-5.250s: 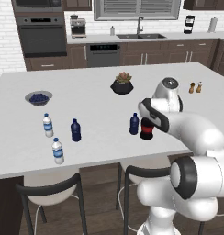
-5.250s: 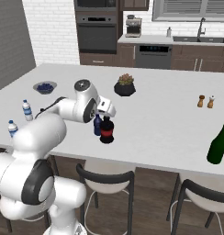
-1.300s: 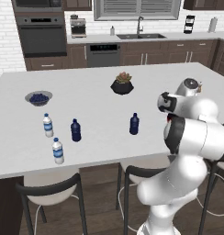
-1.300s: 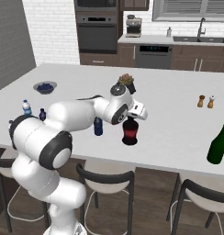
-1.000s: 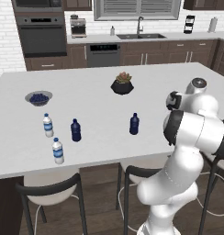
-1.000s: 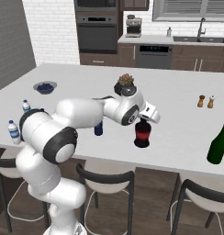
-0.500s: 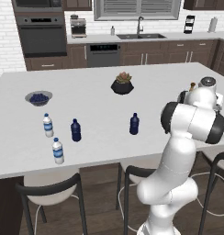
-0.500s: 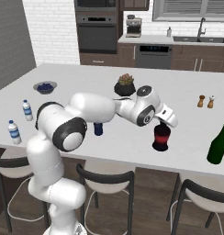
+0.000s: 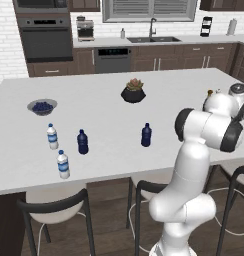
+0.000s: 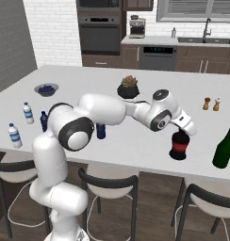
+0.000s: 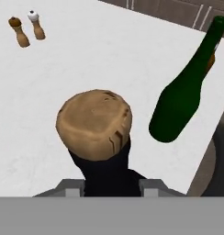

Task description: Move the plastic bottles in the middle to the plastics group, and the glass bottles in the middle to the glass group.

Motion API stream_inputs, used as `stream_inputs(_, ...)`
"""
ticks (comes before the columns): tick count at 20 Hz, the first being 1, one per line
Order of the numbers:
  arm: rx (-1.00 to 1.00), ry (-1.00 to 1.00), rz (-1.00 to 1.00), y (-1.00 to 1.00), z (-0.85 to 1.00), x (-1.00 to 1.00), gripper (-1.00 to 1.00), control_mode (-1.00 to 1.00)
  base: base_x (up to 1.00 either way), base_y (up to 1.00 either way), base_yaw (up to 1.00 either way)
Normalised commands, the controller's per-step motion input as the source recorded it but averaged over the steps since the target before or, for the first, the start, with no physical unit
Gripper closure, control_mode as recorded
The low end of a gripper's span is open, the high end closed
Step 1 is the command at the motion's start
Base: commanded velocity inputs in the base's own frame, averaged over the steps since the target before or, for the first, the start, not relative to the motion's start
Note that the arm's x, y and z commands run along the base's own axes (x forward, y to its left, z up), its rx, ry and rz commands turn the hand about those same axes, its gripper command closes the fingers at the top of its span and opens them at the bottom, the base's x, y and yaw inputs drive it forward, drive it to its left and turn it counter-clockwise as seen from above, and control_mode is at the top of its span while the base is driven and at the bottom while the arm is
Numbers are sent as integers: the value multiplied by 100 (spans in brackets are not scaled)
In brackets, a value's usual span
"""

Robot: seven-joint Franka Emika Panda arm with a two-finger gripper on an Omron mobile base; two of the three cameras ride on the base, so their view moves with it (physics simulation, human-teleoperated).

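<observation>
Fingers [image 10: 182, 133] pinching black bottle [image 10: 179, 146] at neck, low over counter [image 10: 135, 141] just beside green bottle [image 10: 224, 148]; release pending. Navy bottle [image 9: 146, 135] and water bottle [image 9: 63, 164] left to sort.

White island surface [image 9: 109, 125], bowl of blueberries [image 9: 42, 106] at ten o'clock, two clear water bottles [image 9: 52, 136] and navy bottle [image 9: 82, 142] at eight, second navy bottle [image 9: 146, 135] central, potted succulent [image 9: 133, 91] at twelve, shakers [image 10: 211, 104] and green bottle [image 10: 225, 148] at three.

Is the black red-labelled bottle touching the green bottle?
No. In the right base view the black bottle stands clearly apart from the green bottle, with bare counter between them.
</observation>
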Motion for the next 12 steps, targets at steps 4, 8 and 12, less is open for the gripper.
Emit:
stream_inputs(4, -3, -5, -10, -52, -1, -13, 100, -100, 0, 0, 0)
stream_inputs(8, -4, -4, -10, -49, -3, 0, 100, -100, 0, 0, 0)
stream_inputs(12, -1, -1, -8, -53, -4, 0, 100, -100, 0, 0, 0)
